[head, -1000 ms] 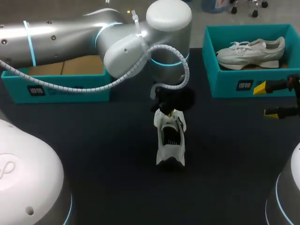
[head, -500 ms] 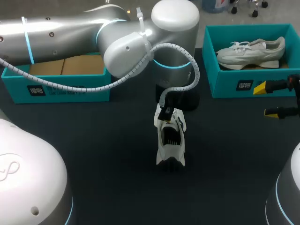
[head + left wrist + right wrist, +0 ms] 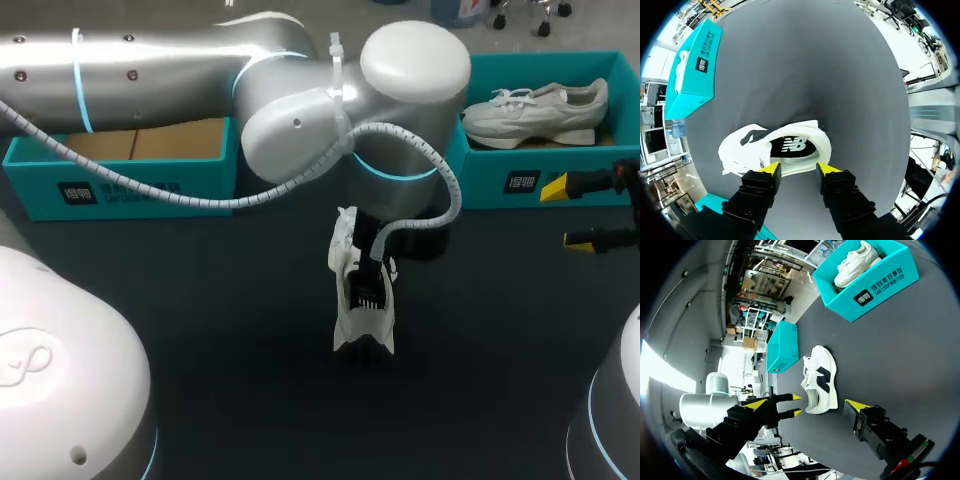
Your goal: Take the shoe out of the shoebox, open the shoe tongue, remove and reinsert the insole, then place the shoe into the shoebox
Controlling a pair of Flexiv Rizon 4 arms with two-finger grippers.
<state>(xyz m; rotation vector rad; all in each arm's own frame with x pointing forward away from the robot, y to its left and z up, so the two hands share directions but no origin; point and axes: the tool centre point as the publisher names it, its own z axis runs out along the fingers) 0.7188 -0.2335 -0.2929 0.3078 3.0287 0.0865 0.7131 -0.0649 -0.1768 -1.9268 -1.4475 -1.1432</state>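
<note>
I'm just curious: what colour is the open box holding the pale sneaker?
The shoebox is teal; the head view shows it best.

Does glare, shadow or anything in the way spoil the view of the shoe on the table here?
Head view: the left arm and its cable cover the white shoe's far end, with no glare on the shoe. Left wrist view: the shoe is evenly lit, just ahead of the open left gripper. Right wrist view: strong glare lies well away from the shoe, which shows whole.
</note>
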